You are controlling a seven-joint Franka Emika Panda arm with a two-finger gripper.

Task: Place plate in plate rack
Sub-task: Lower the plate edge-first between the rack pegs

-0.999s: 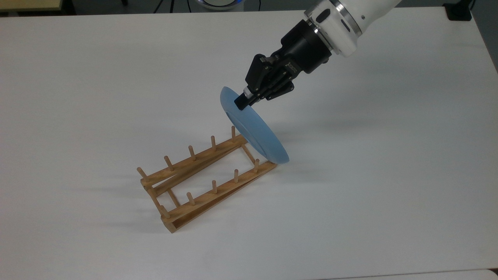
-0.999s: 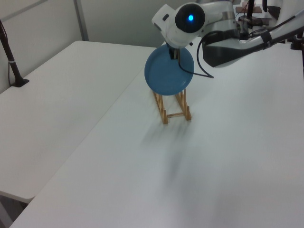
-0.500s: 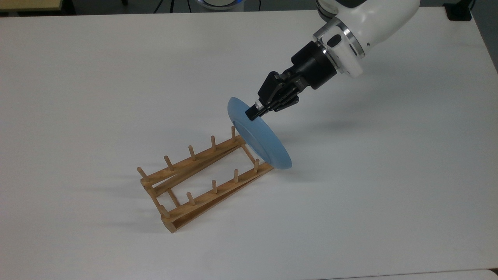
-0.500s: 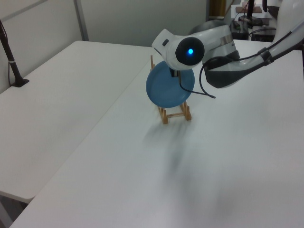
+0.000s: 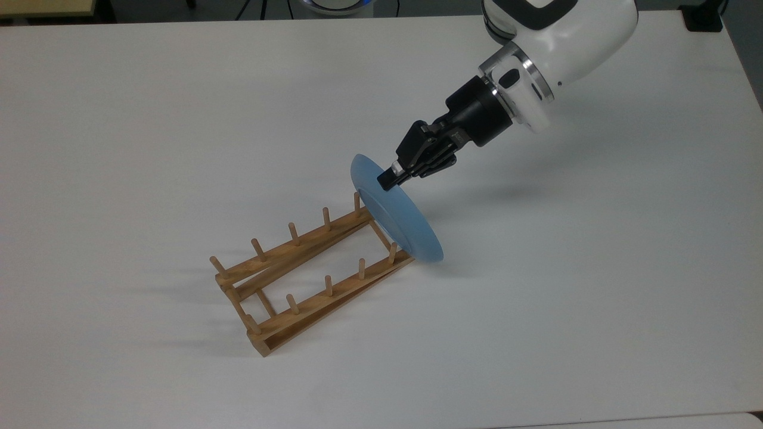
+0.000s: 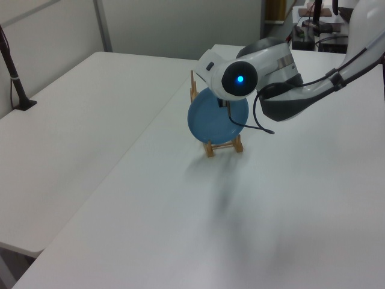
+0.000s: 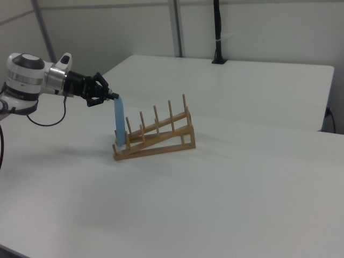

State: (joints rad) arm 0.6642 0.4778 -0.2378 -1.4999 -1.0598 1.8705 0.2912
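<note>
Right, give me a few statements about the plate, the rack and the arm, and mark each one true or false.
1. The tool grips the plate by its upper rim. True.
2. The plate lies flat on the table. False: it stands on edge, nearly upright.
3. The plate is at the low end of the plate rack. True.
4. Another plate already sits in the rack. False: its slots hold nothing.
5. The rack is metal wire. False: it is wood with upright pegs.

No text, label, brand, number or sign can be read on anything here.
</note>
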